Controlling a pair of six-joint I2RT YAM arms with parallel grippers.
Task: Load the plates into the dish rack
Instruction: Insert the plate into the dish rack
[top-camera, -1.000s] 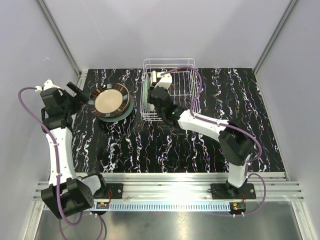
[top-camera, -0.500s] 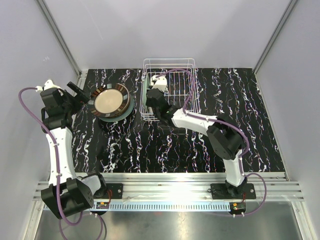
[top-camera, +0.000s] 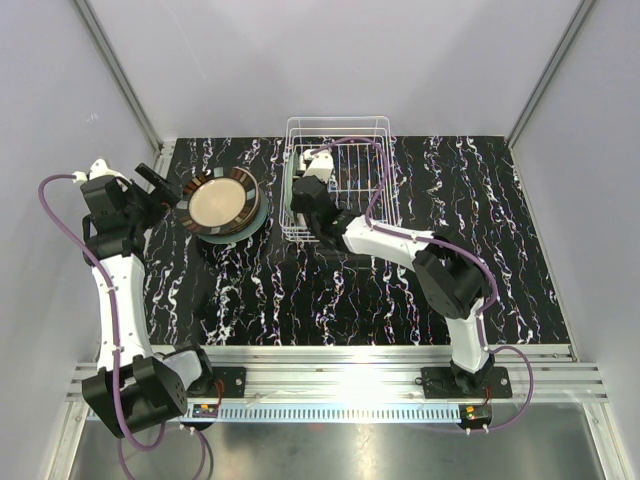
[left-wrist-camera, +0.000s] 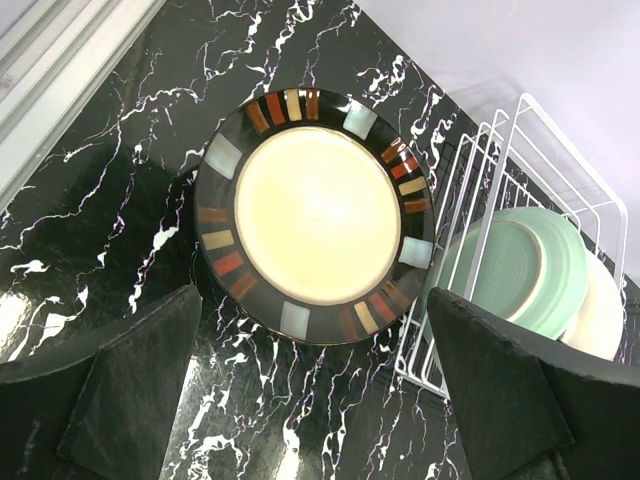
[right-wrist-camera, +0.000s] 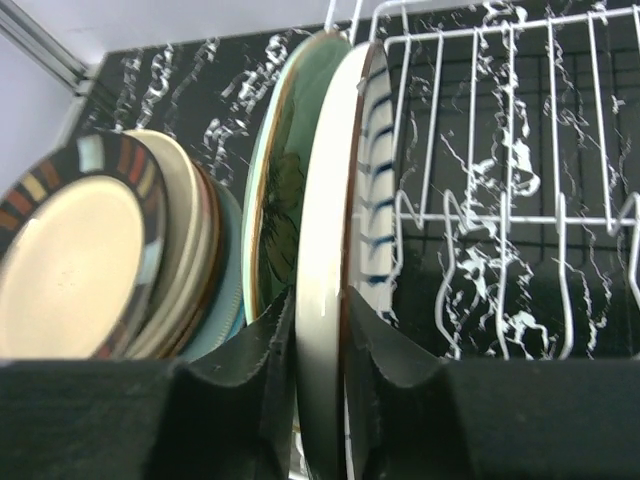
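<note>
A stack of plates (top-camera: 221, 204) lies flat on the table left of the white wire dish rack (top-camera: 350, 180). Its top plate (left-wrist-camera: 318, 215) has a cream centre and a dark rim with coloured blocks. My left gripper (left-wrist-camera: 314, 325) is open and empty, hovering beside the stack's left edge (top-camera: 165, 190). My right gripper (right-wrist-camera: 320, 310) is shut on the rim of a cream plate with brown rim (right-wrist-camera: 325, 180), held upright at the rack's left end (top-camera: 303, 195). A pale green plate (right-wrist-camera: 275, 200) stands upright against it, on its left.
The rack's divider prongs (right-wrist-camera: 480, 230) to the right of the held plate hold nothing. Grey walls enclose the black marbled table (top-camera: 300, 290) on three sides. A metal rail (top-camera: 330, 375) runs along the near edge by the arm bases.
My right arm's elbow has swung in to the left and the gripper with the cream plate has settled a little deeper at the rack's left end. The left arm has not moved.
</note>
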